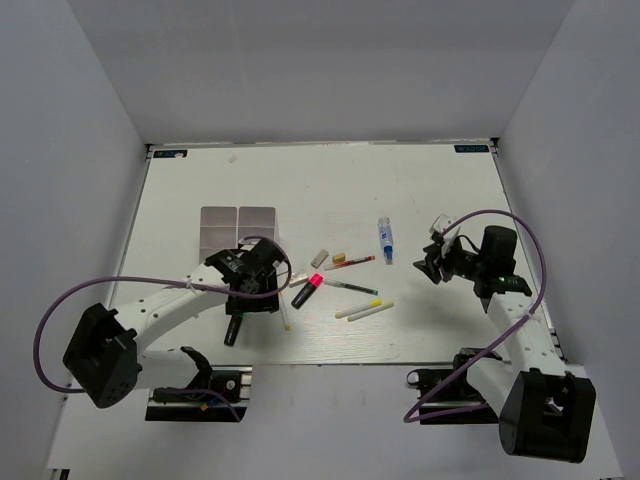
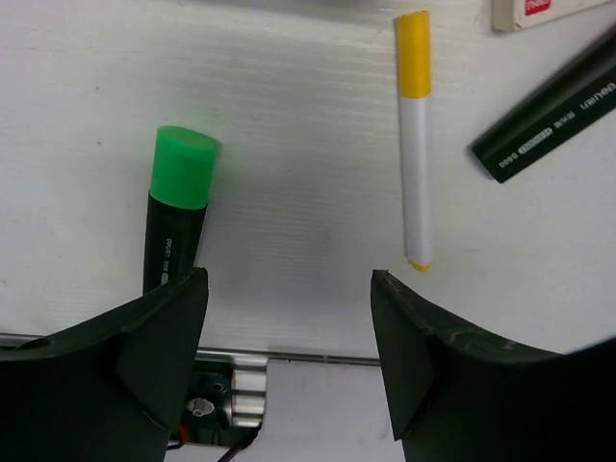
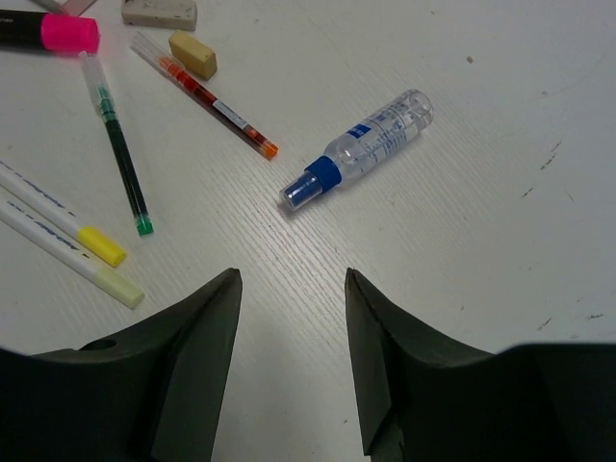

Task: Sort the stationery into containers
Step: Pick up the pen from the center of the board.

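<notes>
**Both claws released above the scattered stationery**

The left claw [image 2: 289,285] hangs low over the near left part of the white counter [image 1: 420,190], its jaws spread with only bare surface between them. A black highlighter with a green cap [image 2: 178,207] lies just beside the left finger, its body running under that finger's tip. A white pen with a yellow end [image 2: 415,144] lies just beyond the other finger, apart from it. The barrel of a second black highlighter [image 2: 549,111] crosses the upper right corner of the left wrist view.

The right claw [image 3: 292,284] is also released, its jaws parted and gripping nothing. Ahead of it a small clear bottle with a blue collar [image 3: 371,144] lies on its side, well clear of the fingers. Further left lie a red pen [image 3: 207,96], a green pen [image 3: 117,144], a tan eraser [image 3: 192,53], a grey eraser [image 3: 159,12], a pink highlighter cap [image 3: 65,32] and two white pens with yellow tips [image 3: 72,226].

The divided grey tray [image 1: 238,228] sits on the counter's left half, just beyond the left arm and apart from the loose items.
</notes>
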